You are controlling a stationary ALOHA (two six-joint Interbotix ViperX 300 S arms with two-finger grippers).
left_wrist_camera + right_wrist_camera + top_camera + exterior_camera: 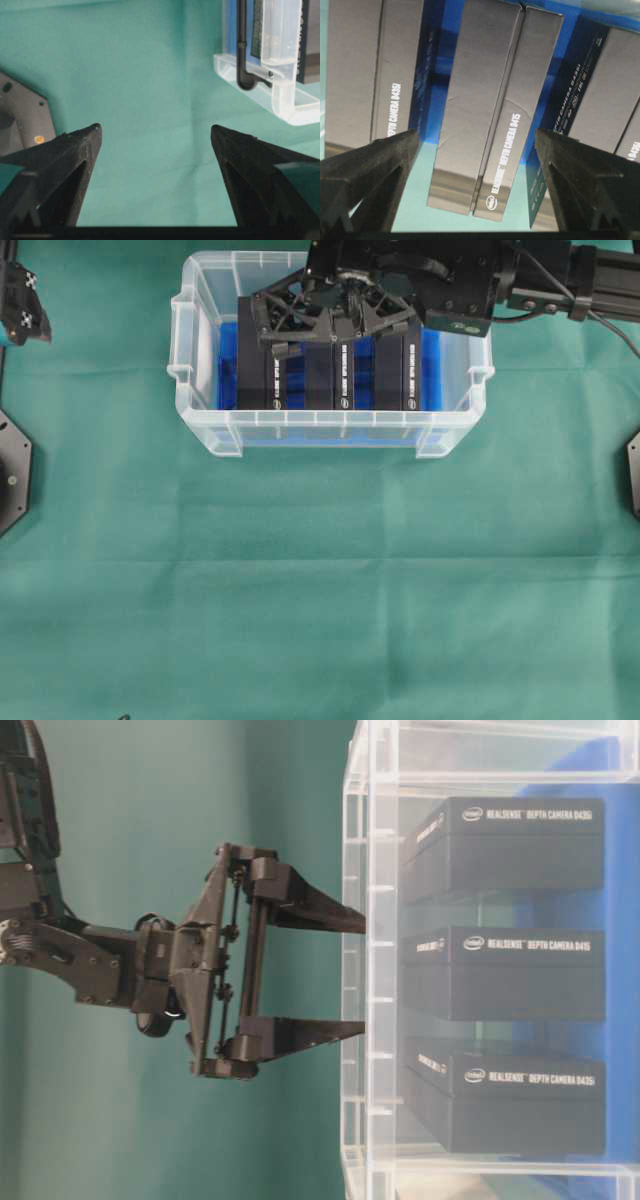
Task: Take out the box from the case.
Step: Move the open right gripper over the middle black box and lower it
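Right claw [476,145] agape, middle box [485,120] between

We are looking at a table covered by a green cloth [320,590], with the clear case [200,420] sitting directly on it near the far edge.

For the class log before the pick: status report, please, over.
Right gripper open, above the middle RealSense box in the case. Left gripper open, holding nothing, over the green cloth. Neighbouring boxes stand close on both sides.
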